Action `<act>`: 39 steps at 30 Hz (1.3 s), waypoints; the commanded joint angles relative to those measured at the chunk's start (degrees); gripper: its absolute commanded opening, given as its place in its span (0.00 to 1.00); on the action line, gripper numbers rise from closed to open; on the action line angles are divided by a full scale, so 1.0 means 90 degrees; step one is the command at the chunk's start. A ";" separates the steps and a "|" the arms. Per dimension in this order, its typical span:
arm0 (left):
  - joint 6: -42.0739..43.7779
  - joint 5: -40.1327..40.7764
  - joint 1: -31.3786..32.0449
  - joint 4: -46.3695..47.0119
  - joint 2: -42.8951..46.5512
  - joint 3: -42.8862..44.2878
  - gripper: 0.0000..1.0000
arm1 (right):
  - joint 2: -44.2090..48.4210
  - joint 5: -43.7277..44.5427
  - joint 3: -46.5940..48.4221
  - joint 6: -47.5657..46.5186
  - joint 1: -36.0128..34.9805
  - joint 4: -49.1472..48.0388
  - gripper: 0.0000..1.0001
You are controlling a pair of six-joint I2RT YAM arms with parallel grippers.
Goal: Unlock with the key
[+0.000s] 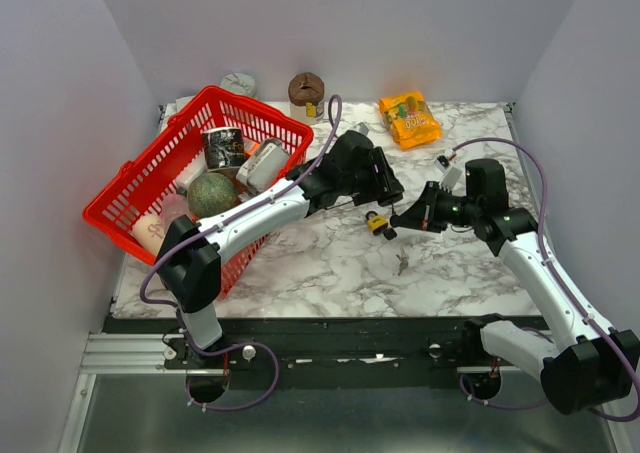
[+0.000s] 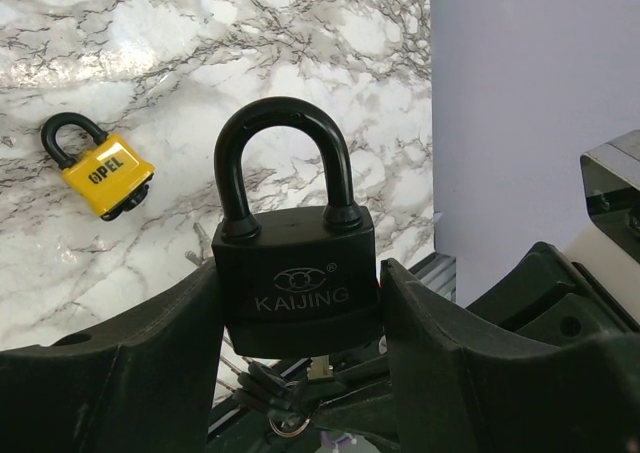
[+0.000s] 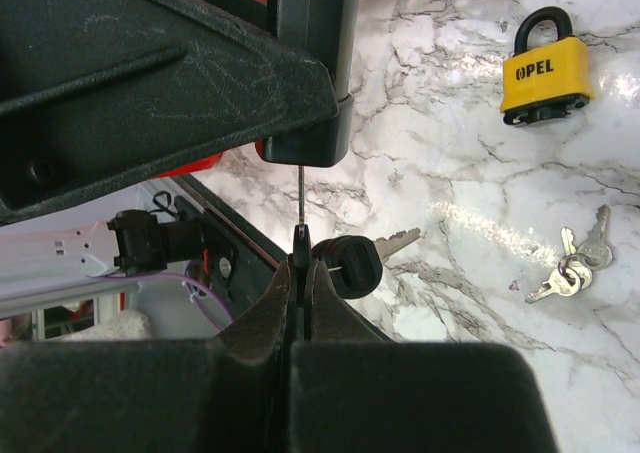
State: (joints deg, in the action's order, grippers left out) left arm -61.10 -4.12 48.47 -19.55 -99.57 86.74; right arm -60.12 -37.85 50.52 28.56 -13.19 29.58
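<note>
My left gripper (image 2: 298,303) is shut on a black KAIJING padlock (image 2: 295,273) and holds it above the marble table, shackle closed. My right gripper (image 3: 300,273) is shut on a black-headed key (image 3: 300,235). The key's thin blade runs up into the bottom of the black padlock (image 3: 308,143). Spare black-headed keys (image 3: 350,266) hang from the same ring. In the top view the two grippers, left (image 1: 385,188) and right (image 1: 405,216), meet mid-table. The key's head shows under the padlock in the left wrist view (image 2: 325,368).
A yellow OPEL padlock (image 1: 377,223) lies on the table just below the grippers, with a small loose bunch of keys (image 1: 402,264) nearer me. A red basket (image 1: 150,173) of items stands at the left. An orange snack bag (image 1: 410,118) and a brown object (image 1: 306,88) lie at the back.
</note>
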 commanded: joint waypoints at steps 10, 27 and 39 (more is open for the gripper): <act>0.0012 -0.0118 0.0103 0.0395 0.0292 0.0138 0.00 | -0.0029 0.0015 -0.0086 0.0186 -0.0038 -0.0143 0.01; 0.0012 -0.0128 0.0201 0.0415 0.0311 0.0108 0.00 | -0.0127 0.0162 -0.0164 0.0372 -0.0038 -0.0133 0.01; 0.0060 -0.0001 0.0210 0.0356 0.0350 0.0079 0.00 | 0.0039 0.0650 -0.0272 0.0626 0.0011 -0.0084 0.01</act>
State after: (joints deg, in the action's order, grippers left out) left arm -60.58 -3.51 49.28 -19.68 -99.57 86.67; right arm -60.31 -36.51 49.43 32.71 -13.43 28.93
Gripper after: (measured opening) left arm 0.652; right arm 0.024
